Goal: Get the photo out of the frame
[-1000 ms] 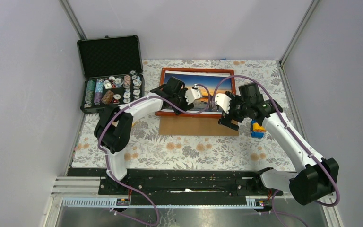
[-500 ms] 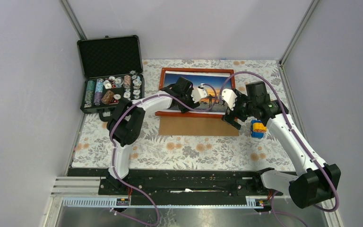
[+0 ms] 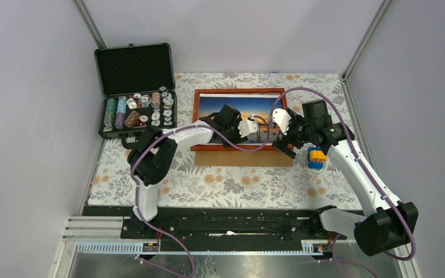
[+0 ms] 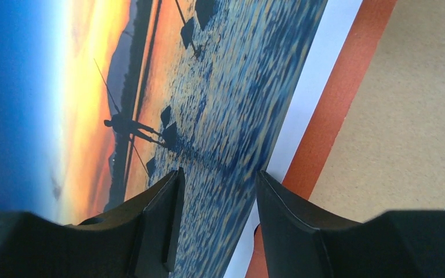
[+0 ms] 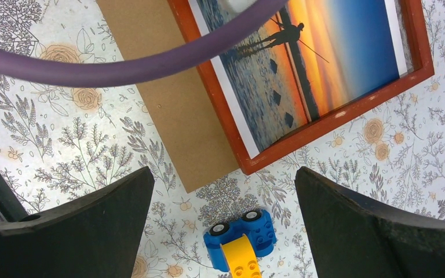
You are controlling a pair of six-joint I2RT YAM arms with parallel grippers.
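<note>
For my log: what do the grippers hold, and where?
Right gripper: nothing. Left gripper is over the photo near its white border; a grip cannot be told.

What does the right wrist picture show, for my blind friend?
A sunset photo lies in an orange-red frame, a brown board along one edge. A blue toy car sits on the flowery cloth between two wide-apart black fingers.

You've got a floral-cloth table (image 3: 232, 185). The red frame (image 3: 237, 91) lies flat mid-back, the brown backing board (image 3: 237, 156) against its near edge, the blue-yellow toy car (image 3: 315, 157) just right of the board, the open black case (image 3: 134, 68) far left.
</note>
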